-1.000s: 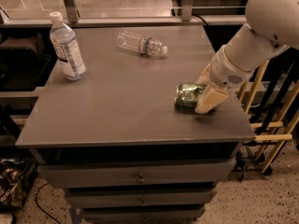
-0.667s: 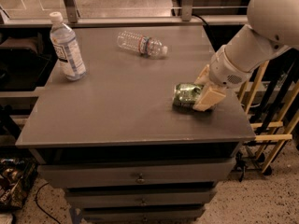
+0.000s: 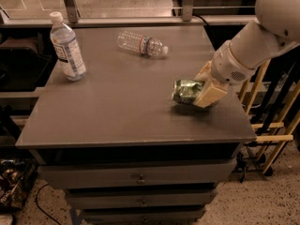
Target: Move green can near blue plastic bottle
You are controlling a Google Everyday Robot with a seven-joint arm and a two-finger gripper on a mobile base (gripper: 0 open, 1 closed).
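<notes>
The green can (image 3: 185, 92) is held on its side just above the grey cabinet top, near the right edge, its mottled green print showing. My gripper (image 3: 201, 86) comes in from the right and is shut on the can, one cream finger in front of it and one behind. The blue plastic bottle (image 3: 67, 47) stands upright at the far left of the top, with a white cap and a white-and-blue label. It is far from the can.
A clear bottle with a red-banded label (image 3: 142, 44) lies on its side at the back middle. The top ends close to the can on the right. Drawers (image 3: 136, 177) run below the front edge. Wooden rails (image 3: 272, 125) stand to the right.
The gripper and the can have shifted slightly to the left and risen just off the top. Both bottles have not moved.
</notes>
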